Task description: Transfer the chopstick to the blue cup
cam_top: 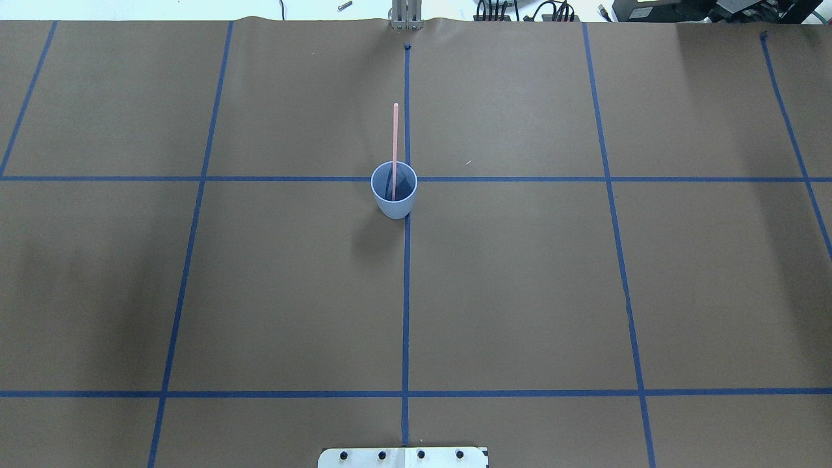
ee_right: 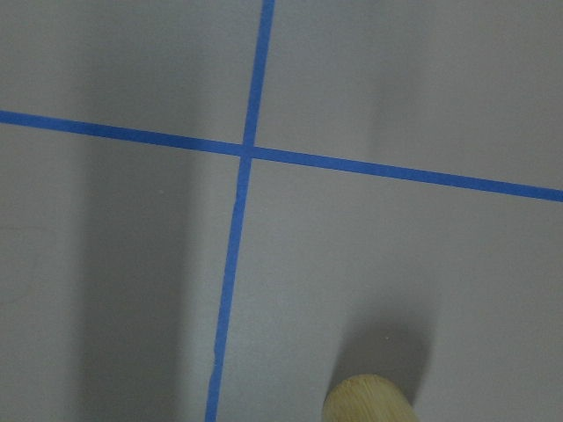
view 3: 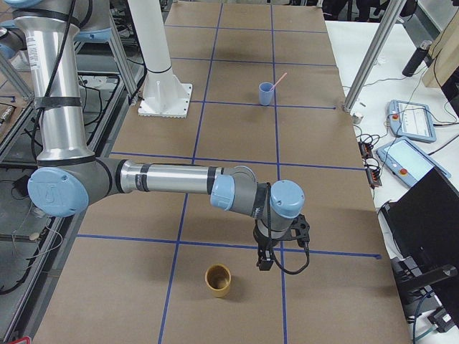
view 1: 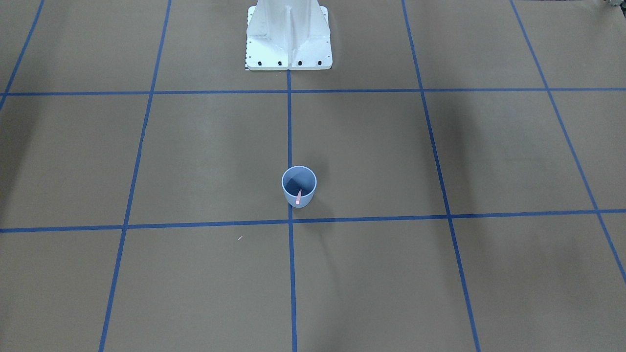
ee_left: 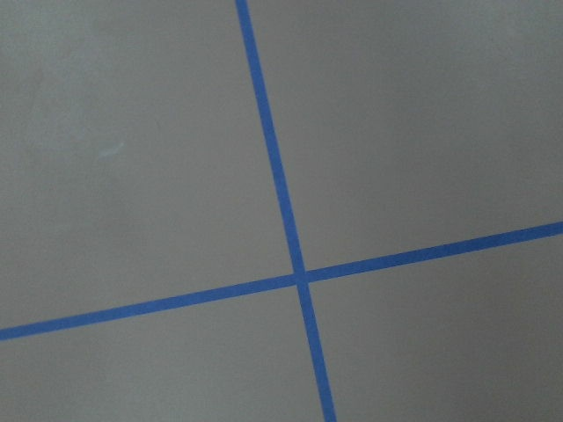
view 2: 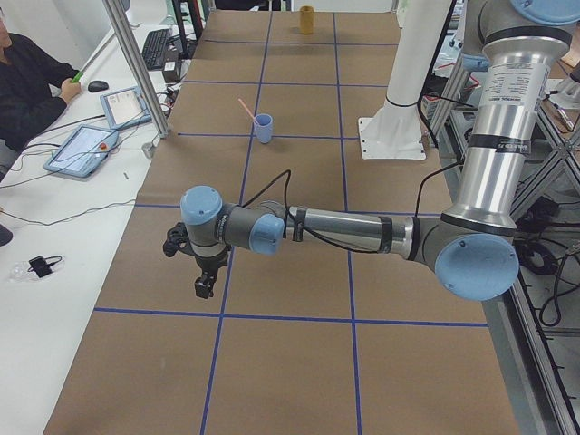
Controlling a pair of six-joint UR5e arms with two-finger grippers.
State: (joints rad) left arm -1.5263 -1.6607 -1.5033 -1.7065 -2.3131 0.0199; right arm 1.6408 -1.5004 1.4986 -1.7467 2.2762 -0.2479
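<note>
Seemingly, chopstick [view 2: 246,108] in cup [view 2: 263,130], left pincer [view 2: 204,288] distant

**Both arms stretched out level, grippers hanging down**

The left arm [view 2: 344,227] reaches out level, forearm horizontal, wrist turned so the left gripper [view 2: 205,286] points straight down. The right arm [view 3: 165,178] mirrors it, right gripper [view 3: 264,261] also pointing down. Both grippers are wide open.

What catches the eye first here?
A pale blue plastic cup stands on the brown table at a crossing of blue tape lines, a thin pink chopstick leaning out of it. Toward the table's ends, the left arm and right arm stretch low, the right near a squat tan cup.
</note>
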